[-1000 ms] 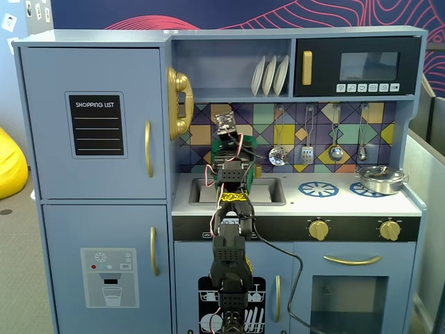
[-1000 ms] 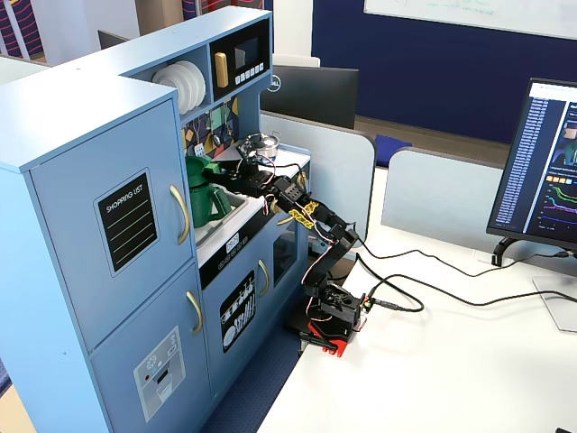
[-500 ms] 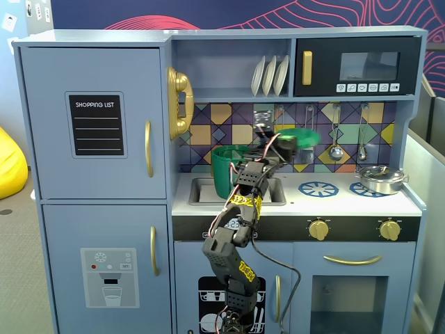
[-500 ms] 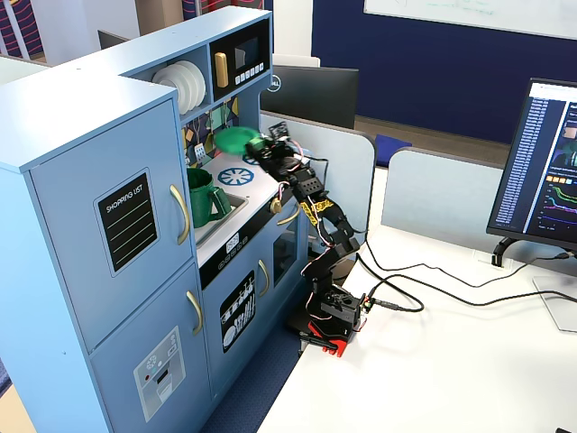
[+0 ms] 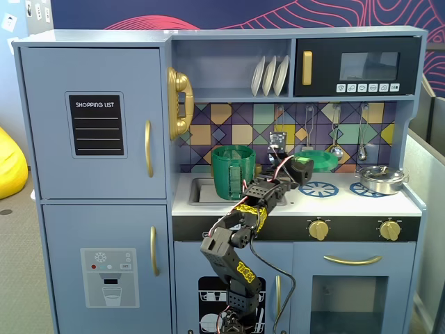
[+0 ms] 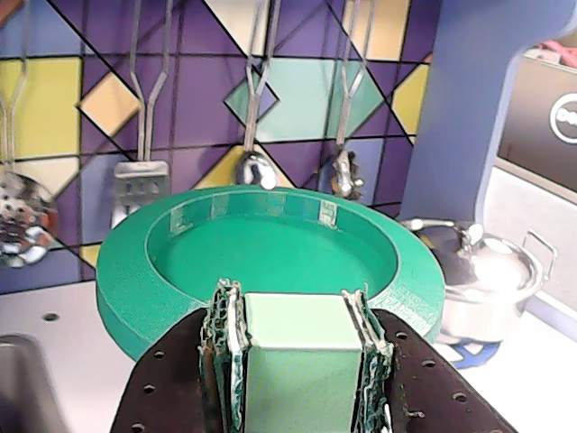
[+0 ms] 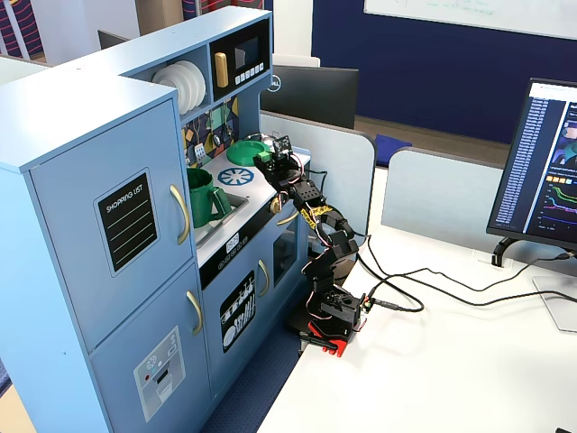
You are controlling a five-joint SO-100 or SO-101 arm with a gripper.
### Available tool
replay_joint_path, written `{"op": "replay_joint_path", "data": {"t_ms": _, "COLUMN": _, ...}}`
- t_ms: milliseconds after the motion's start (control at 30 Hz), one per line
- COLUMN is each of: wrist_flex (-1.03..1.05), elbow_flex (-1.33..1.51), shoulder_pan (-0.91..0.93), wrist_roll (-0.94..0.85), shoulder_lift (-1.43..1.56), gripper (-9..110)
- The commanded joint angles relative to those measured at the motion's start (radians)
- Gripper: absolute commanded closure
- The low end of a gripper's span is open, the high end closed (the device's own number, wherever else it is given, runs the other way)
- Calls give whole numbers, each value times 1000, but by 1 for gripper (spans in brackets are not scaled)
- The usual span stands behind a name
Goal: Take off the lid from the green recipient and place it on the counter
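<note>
The gripper [image 6: 297, 336] was clamped on the near edge of the lid [image 6: 270, 248], its two fingers [image 6: 225, 347] closed against a pale green tab between them in the wrist view; the lid sat roughly level, hollow side up, with its raised rim all round. In a fixed view the lid [image 5: 316, 159] hung above the counter [image 5: 348, 202], over the left burner ring [image 5: 318, 188] and to the right of the sink [image 5: 201, 191]; whether it touched the counter could not be told. The green container [image 5: 232, 172] stood upright and open-topped at the sink, well apart from the lid, its handle facing forward. A silver pot [image 5: 380, 179] rested on the right burner ring, near the lid's right side; ladles and a spatula [image 6: 140, 185] hung on the tiled wall behind. In the other fixed view the arm [image 7: 320, 230] reached up from the desk to the lid [image 7: 245, 152] over the counter.
</note>
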Motion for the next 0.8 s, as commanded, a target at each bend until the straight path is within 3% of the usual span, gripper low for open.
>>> {"op": "replay_joint_path", "data": {"t_ms": 0, "wrist_flex": -100, "elbow_flex": 15, "shoulder_pan": 25, "wrist_roll": -9, "shoulder_lift": -18, "gripper": 101}}
{"op": "replay_joint_path", "data": {"t_ms": 367, "wrist_flex": -225, "elbow_flex": 183, "shoulder_pan": 9, "wrist_roll": -25, "shoulder_lift": -66, "gripper": 101}}
{"op": "replay_joint_path", "data": {"t_ms": 767, "wrist_flex": -262, "elbow_flex": 160, "shoulder_pan": -6, "wrist_roll": -41, "shoulder_lift": -164, "gripper": 101}}
